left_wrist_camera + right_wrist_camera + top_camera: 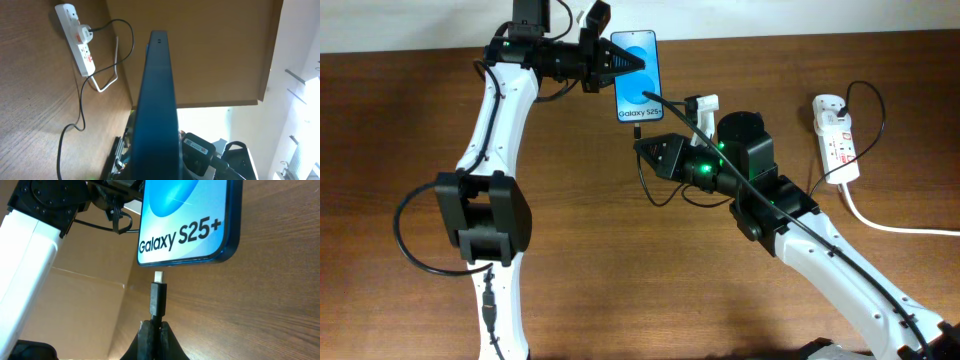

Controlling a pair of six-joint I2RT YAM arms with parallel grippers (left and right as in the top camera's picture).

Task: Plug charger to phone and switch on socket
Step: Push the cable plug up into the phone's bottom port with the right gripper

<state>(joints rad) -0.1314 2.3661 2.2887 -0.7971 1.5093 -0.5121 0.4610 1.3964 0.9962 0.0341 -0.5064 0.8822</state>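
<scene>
Wooden table [390, 110], plug [83, 34] in socket [88, 62], charger tip [158, 297] just under phone [190, 215]

The charger [158, 297] tip sits just below the phone [187, 220] edge.

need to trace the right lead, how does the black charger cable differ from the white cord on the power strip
The black charger cable is thin; the white cord is clearly thicker. The black charger cable runs from a plug in the power strip to a connector tip pinched in the right gripper; the white cord leaves the strip's end and exits the overhead view's right edge. Both attach to that strip.
</scene>
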